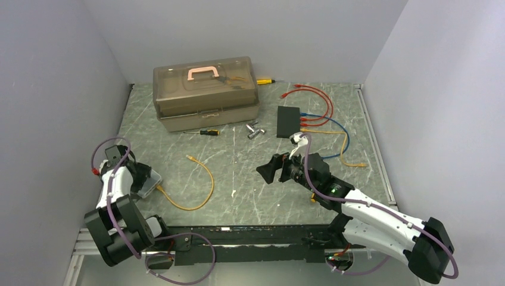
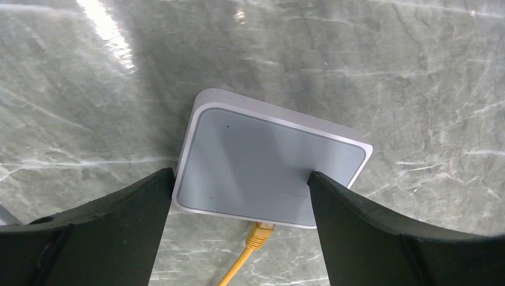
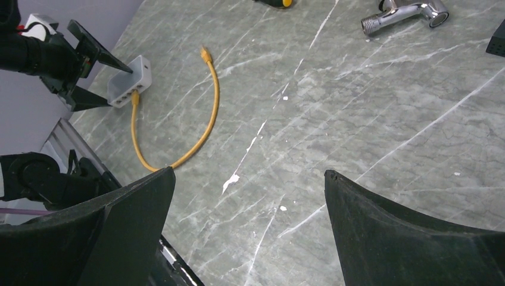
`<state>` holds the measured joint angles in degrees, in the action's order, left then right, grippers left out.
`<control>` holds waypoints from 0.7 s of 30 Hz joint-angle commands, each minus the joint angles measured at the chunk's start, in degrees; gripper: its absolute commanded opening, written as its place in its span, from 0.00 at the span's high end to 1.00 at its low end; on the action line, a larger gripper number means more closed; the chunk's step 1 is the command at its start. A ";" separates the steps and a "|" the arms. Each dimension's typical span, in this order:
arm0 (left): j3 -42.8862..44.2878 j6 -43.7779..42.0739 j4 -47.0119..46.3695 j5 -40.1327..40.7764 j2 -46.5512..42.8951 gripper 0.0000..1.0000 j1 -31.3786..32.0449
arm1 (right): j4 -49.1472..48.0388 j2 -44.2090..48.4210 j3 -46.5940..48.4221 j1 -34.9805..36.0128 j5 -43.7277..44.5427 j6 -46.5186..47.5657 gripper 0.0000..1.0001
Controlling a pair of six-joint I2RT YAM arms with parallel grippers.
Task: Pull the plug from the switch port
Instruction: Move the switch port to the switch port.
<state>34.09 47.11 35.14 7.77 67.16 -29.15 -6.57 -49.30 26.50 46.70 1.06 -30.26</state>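
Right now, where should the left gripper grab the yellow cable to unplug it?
Probably by the plug, where it leaves the grey box, not the slack cable. Come from above, straddling it: it sticks straight out of that edge, clear on both sides.

right pincer (image 3: pixel 248 174): spread | yellow cable (image 3: pixel 215 95): plugged into grey box (image 3: pixel 132 76)

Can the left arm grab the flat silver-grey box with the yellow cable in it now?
Probably yes: the left gripper hangs open above the flat silver-grey box, one finger either side, and the yellow cable exits between them, blocking neither.
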 commanded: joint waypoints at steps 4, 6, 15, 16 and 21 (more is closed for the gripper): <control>0.79 0.01 -3.18 0.23 4.84 0.13 6.53 | -1.14 2.27 0.64 0.25 1.38 -0.07 0.01; 1.11 0.04 -3.73 0.68 5.82 0.15 9.33 | -0.76 2.87 0.50 0.24 1.94 0.15 0.01; 0.28 2.56 -5.15 1.63 7.12 0.16 22.16 | 0.06 4.62 -0.63 0.25 3.67 0.29 0.01; 0.05 2.88 -5.43 1.44 7.21 0.15 23.66 | 0.06 4.77 -0.80 0.24 3.76 0.21 0.01; 0.45 2.49 -4.34 0.22 2.81 0.14 25.80 | 1.10 5.96 -1.10 0.24 4.82 0.48 0.01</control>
<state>35.79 49.36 26.61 10.17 72.29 -4.67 -5.98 -44.97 25.71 46.70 4.14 -30.22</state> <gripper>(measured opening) 0.852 0.992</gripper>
